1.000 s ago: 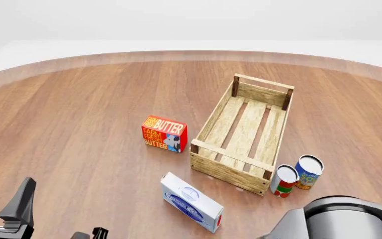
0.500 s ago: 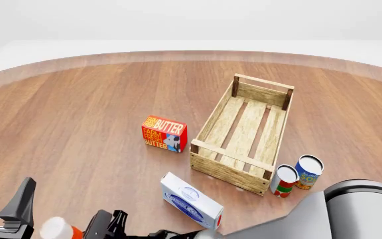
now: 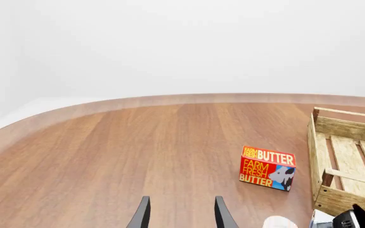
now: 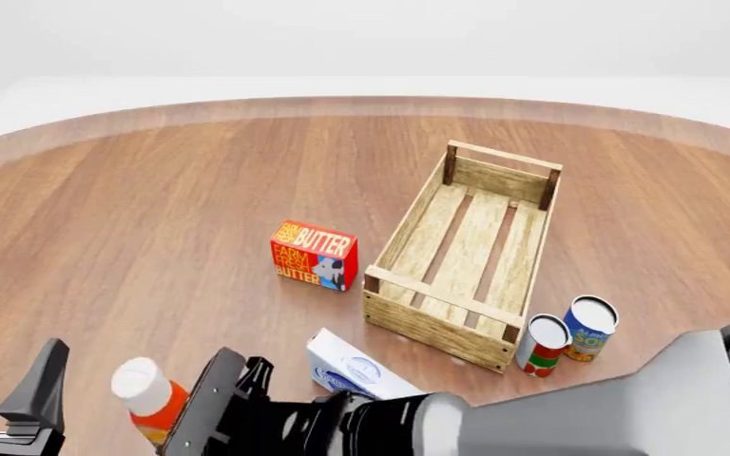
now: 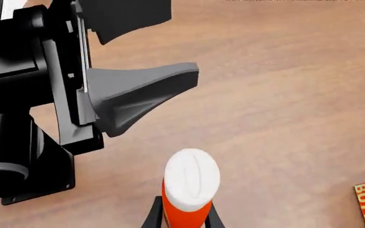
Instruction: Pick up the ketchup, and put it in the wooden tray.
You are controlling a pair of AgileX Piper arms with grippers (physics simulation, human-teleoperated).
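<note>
Two fingers clamp ketchup (image 5: 191, 190) | right tool (image 5: 184, 219) | left tool (image 3: 181, 216) parted, empty

Front view: high, behind the arms, looking forward and down over the table (image 4: 149, 209). Left wrist view: low, facing 12 o'clock; shares butter box (image 3: 268, 167) and wooden tray (image 3: 344, 161) with front view. Right wrist view: close, looking down on the ketchup (image 5: 190, 185) cap.
</note>
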